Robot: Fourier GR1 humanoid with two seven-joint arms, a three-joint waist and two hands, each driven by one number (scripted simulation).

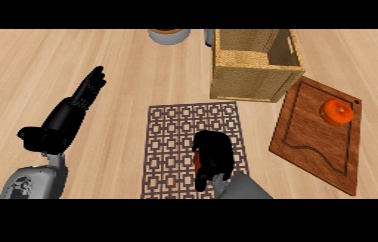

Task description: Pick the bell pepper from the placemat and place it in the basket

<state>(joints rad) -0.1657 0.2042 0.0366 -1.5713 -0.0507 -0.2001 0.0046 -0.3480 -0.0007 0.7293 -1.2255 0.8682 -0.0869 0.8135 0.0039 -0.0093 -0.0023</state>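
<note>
While our right hand (214,153) hung over the placemat (173,136), its fingers were curled round the bell pepper (198,160), so only a red sliver showed, low on the placemat's right half. Our left hand (74,111) rested left of the placemat, fingers straight and holding nothing. The basket (255,66) stood on the desk (111,61) just past the placemat's far right corner.

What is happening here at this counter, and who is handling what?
The robot's right hand is curled round a red bell pepper over the patterned placemat; only a sliver of it shows. The wicker basket stands beyond the mat. The left hand rests open at the left. An orange object lies on the wooden board.
</note>
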